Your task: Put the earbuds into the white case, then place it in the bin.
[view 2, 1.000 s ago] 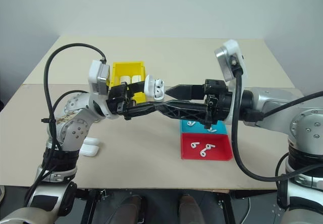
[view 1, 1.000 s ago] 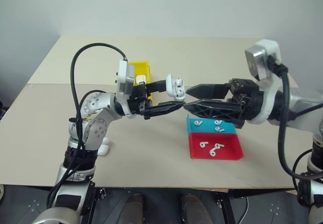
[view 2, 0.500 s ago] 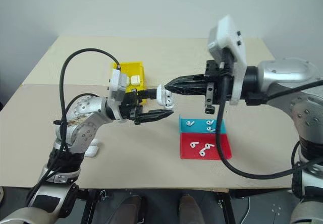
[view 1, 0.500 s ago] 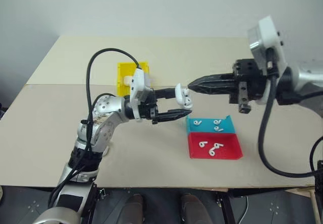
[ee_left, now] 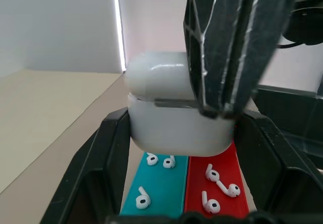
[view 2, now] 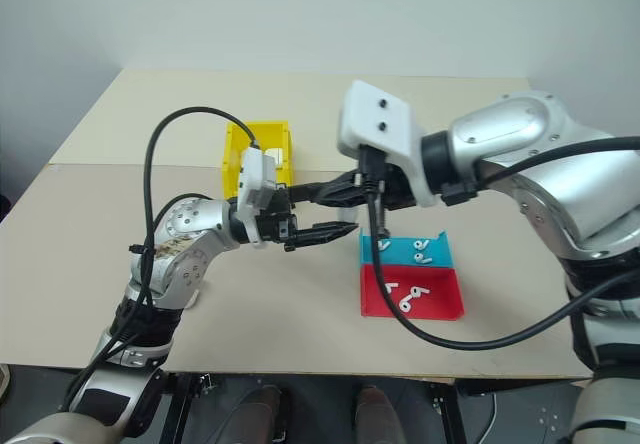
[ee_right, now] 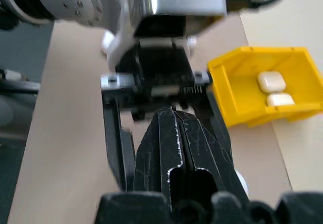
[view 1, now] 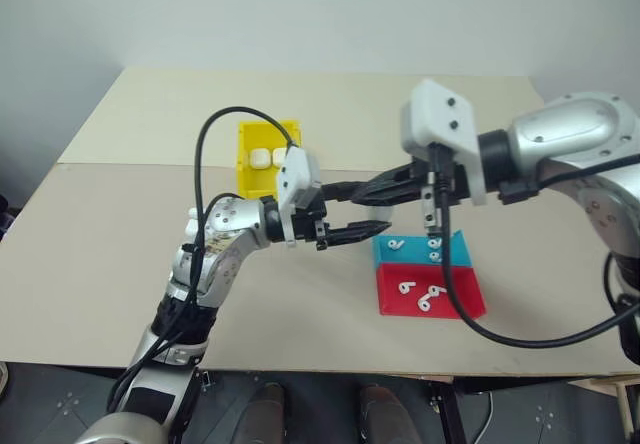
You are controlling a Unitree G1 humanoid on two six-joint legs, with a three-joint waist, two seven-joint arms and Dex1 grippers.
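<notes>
So the left gripper [ee_left: 179, 148] has the white case [ee_left: 171, 125] clamped between its two black fingers, held up in the air over the table [view 1: 120, 264], just left of the two trays. From the left wrist camera the lid looks closed or almost closed, with just a thin seam line. The right gripper [ee_left: 224, 62] has its fingers squeezed together with nothing between them, and its tips are pressing right against the top of the case, on the lid.

Below and a bit to the right sits the blue tray [view 1: 460, 254] with three earbuds [view 1: 397, 244] in it, touching the red tray [view 1: 470, 302], which has three more. The yellow bin [view 1: 243, 154] is further back on the table behind the left arm, and there are already two white cases [view 1: 266, 157] lying in it.
</notes>
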